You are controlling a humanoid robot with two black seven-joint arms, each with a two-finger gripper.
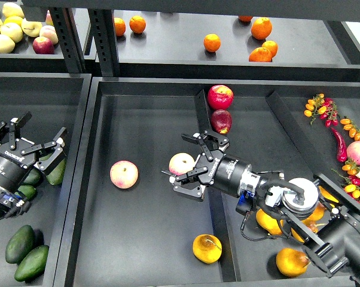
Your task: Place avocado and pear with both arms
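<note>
Jaws on your right gripper (188, 166) are spread around a peach (181, 163). Your left gripper (36, 145) stands spread above an avocado (56, 170). The pear (207, 248) lies apart, nearer you.

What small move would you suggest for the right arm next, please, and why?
Probably pull the right gripper back from the peach and bring it down toward the pear. Its open fingers bracket a pink-and-yellow peach, while the stemmed yellow-orange pear lies untouched nearer the tray's front. The left gripper hovers open over an avocado.
</note>
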